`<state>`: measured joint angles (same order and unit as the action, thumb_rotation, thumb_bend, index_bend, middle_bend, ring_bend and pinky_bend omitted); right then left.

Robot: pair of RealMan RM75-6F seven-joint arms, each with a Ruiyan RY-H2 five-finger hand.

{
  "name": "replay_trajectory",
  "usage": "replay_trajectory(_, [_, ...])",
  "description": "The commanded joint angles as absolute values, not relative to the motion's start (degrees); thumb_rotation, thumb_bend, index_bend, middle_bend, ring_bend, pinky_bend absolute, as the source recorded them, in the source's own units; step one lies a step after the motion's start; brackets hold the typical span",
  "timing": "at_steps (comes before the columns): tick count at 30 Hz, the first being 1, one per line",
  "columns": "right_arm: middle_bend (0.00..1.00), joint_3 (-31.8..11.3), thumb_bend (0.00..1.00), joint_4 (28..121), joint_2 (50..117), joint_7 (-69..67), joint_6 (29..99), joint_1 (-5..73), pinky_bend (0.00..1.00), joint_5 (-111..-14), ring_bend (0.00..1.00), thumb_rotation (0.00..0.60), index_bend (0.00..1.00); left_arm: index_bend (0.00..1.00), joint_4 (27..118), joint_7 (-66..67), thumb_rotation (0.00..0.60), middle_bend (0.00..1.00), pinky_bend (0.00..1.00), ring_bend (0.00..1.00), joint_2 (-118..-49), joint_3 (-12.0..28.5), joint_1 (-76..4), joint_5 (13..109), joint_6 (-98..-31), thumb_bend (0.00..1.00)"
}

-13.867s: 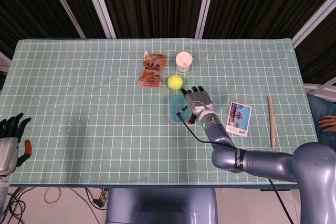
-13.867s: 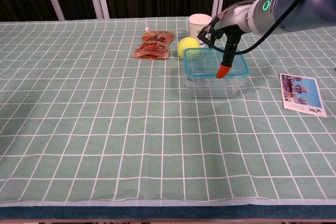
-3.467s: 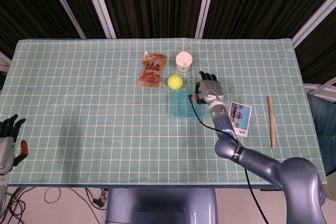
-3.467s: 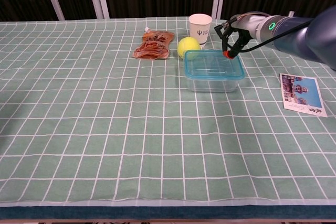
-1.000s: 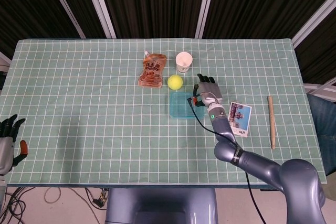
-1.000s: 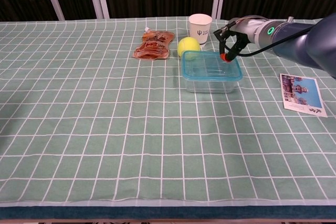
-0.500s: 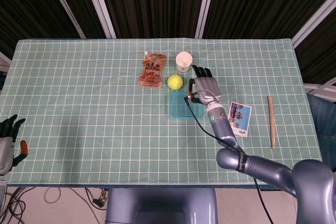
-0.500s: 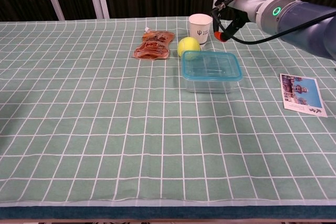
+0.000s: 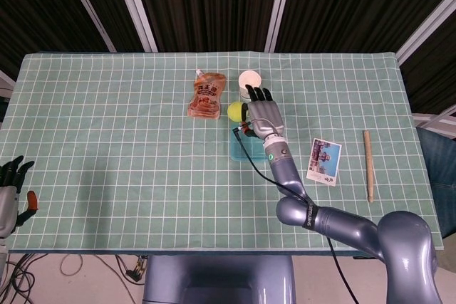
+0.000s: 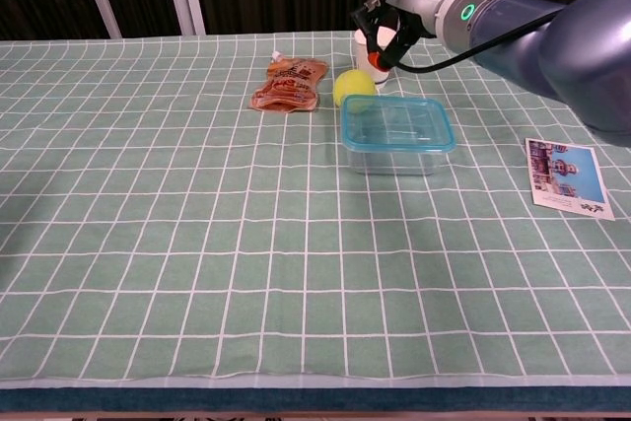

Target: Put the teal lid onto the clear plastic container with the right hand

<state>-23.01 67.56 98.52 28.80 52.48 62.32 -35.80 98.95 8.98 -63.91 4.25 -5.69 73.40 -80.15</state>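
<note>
We see the teal lid [image 10: 396, 122] seated flat on the clear plastic container [image 10: 396, 153], a rounded rectangle near the middle of the bench [image 10: 177, 244] with its green checked cloth. Our right hand [image 10: 392, 29] hangs above and behind the container, apart from the lid, fingers spread and holding nothing, dark metal with a red thumb tip. Just beside the container lies a yellow ball [image 10: 352, 86], then a white paper cup [image 9: 249, 80] and a crinkled orange pouch [image 10: 289, 83]. A photo card [image 10: 566, 176] lies to the right. Our left hand [image 9: 8, 194] rests off the bench's corner, fingers loosely apart and holding nothing.
</note>
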Motion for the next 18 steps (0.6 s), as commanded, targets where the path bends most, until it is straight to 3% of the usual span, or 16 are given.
replay_trajectory(1, [0.03,-23.4,0.53,65.9,99.8,29.2,51.5,63.3,0.0,-34.7,0.0,0.6,0.64,0.11,99.0,8.8,0.6,0.0,0.0,0.0,-63.9,4.3,-5.7,73.2,-80.1,0.64])
replay_trajectory(18, [0.03,-24.2,0.53,58.3,104.9,28.5,48.0,66.1,0.0,-33.4,0.0,0.6,0.64,0.11,98.9,8.9,0.6,0.0,0.0,0.0,-63.7,4.4,-5.7,72.6,-79.7,0.64])
